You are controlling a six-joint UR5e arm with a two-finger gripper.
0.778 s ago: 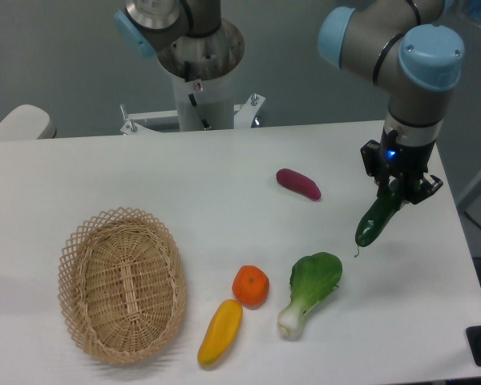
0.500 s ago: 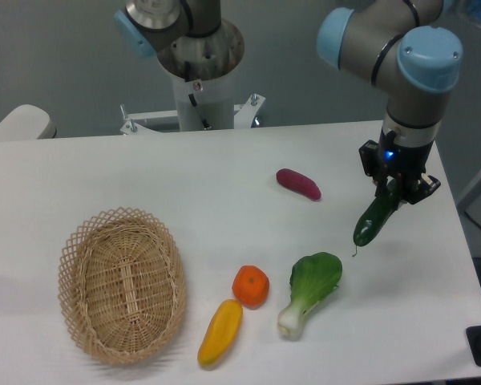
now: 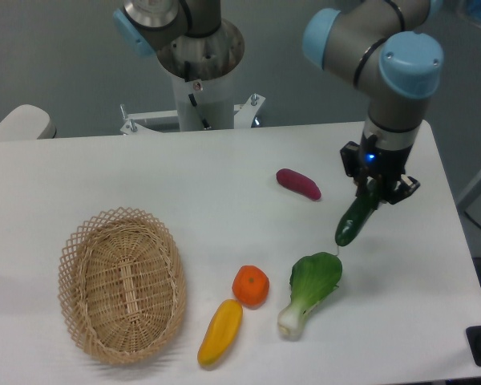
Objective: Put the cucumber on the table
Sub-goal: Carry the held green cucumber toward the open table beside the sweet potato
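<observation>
My gripper (image 3: pixel 374 189) is shut on the upper end of the dark green cucumber (image 3: pixel 354 219). The cucumber hangs tilted down to the left, above the white table (image 3: pixel 184 176). Its lower tip with the thin stem is just above the leafy top of the bok choy (image 3: pixel 310 289). The tip does not touch the table.
A purple sweet potato (image 3: pixel 298 184) lies left of the gripper. An orange (image 3: pixel 251 285) and a yellow vegetable (image 3: pixel 220 331) lie near the front. A wicker basket (image 3: pixel 121 284) stands at the front left. The robot base (image 3: pixel 200 72) stands behind the table.
The gripper has moved left with the cucumber, which now hangs closer to the bok choy.
</observation>
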